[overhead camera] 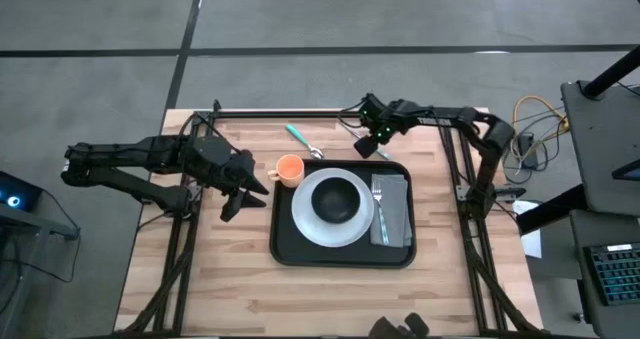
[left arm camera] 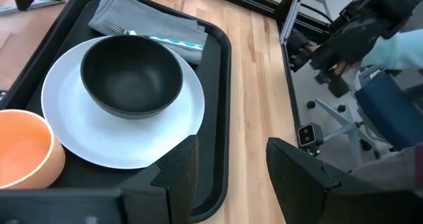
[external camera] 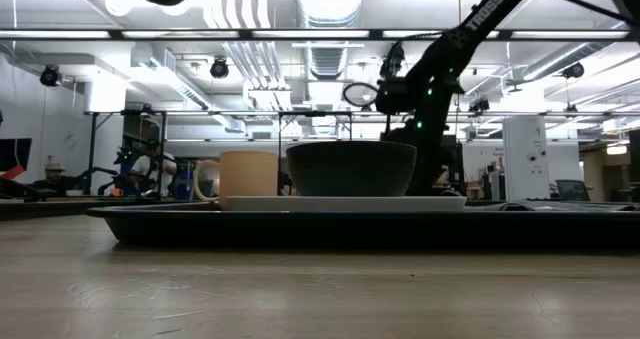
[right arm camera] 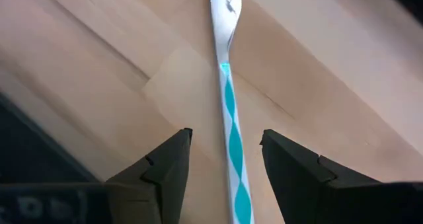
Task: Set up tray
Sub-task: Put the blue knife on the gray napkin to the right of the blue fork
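Though fingers apart, knife (right arm camera: 229, 112) between.

My left arm reaches in from the left side of the bench, elbow bent, forearm running toward the middle. Its gripper (overhead camera: 243, 191) hangs with the jaws spread apart, both dark fingers (left arm camera: 177, 173) showing a clear gap between them. My right arm rises from its base at the right edge, folds at the elbow and stretches along the far side of the bench. Its gripper (overhead camera: 366, 146) points down, jaws parted, the two fingers (right arm camera: 166, 168) standing well apart.
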Robot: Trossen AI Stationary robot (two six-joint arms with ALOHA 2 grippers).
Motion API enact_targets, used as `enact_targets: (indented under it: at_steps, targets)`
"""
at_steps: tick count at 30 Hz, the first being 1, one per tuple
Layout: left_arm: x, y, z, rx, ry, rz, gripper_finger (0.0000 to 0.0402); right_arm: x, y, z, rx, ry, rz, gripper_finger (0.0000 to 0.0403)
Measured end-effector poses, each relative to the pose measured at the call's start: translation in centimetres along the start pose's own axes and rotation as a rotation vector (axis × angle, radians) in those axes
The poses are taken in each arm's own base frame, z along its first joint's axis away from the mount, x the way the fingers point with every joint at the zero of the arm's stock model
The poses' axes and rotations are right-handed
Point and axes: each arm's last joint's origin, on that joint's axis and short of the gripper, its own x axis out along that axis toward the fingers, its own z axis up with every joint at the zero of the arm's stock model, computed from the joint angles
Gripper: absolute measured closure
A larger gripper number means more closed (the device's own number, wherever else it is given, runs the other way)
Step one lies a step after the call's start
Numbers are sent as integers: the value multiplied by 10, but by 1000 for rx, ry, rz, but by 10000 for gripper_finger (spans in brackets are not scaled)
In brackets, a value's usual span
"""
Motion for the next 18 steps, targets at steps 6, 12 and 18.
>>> enact_targets:
  at_steps: [6,12,18]
  targets:
    - [0,0,0,-18,0,-1,242,22,-7,5,-1,53,12,227]
    - [0,0,0,-20,1,-4,242,27,-14,11,22,81,11,256]
    - [0,0,0,-19,3,-12,242,22,-19,11,59,99,68,361]
